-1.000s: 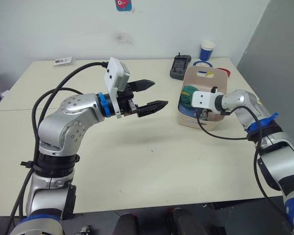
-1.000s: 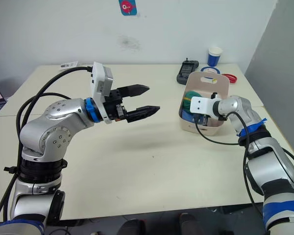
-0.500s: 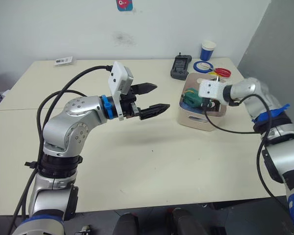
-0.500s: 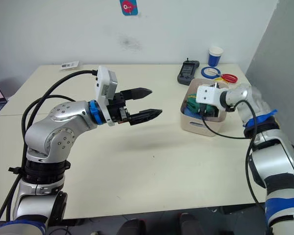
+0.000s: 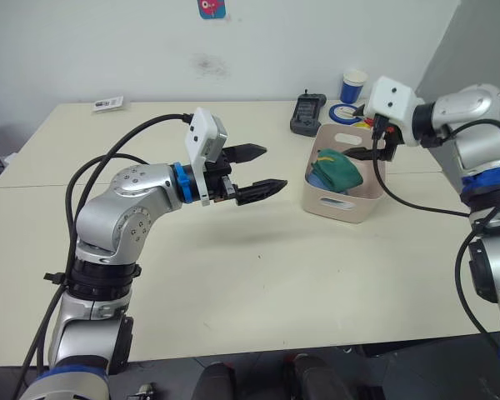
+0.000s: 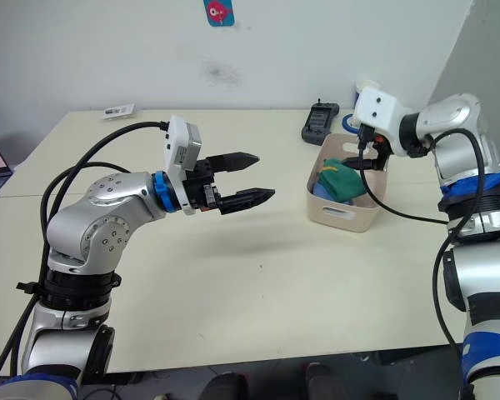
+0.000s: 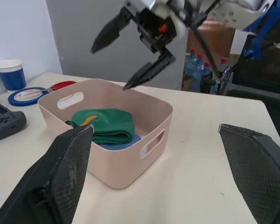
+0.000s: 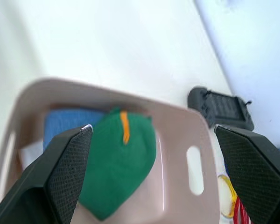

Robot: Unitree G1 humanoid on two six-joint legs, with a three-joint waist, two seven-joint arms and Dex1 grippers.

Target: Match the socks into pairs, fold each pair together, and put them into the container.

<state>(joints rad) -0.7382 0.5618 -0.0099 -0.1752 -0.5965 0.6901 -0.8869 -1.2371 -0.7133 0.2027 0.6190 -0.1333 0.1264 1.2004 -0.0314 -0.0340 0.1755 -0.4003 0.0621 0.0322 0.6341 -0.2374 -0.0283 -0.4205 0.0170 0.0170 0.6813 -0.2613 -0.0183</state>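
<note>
The pink-beige container (image 5: 340, 205) stands on the right side of the table. A folded dark green pair of socks (image 5: 337, 167) with a yellow mark lies in it, on top of light blue socks (image 8: 67, 126). My right gripper (image 7: 108, 68) hovers open and empty just above the container's far rim. Over the middle of the table, left of the container, my left gripper (image 5: 272, 166) is held open with nothing between its fingers.
Behind the container are a black handset (image 5: 306, 112), a blue tape ring (image 5: 345, 111), a red ring (image 7: 63, 85) and a blue-and-white paper cup (image 5: 352, 85). A small label (image 5: 107, 103) lies at the table's far left.
My right gripper has risen out of the container and opened, and the green pair now lies in the bin. The left arm has barely moved.
</note>
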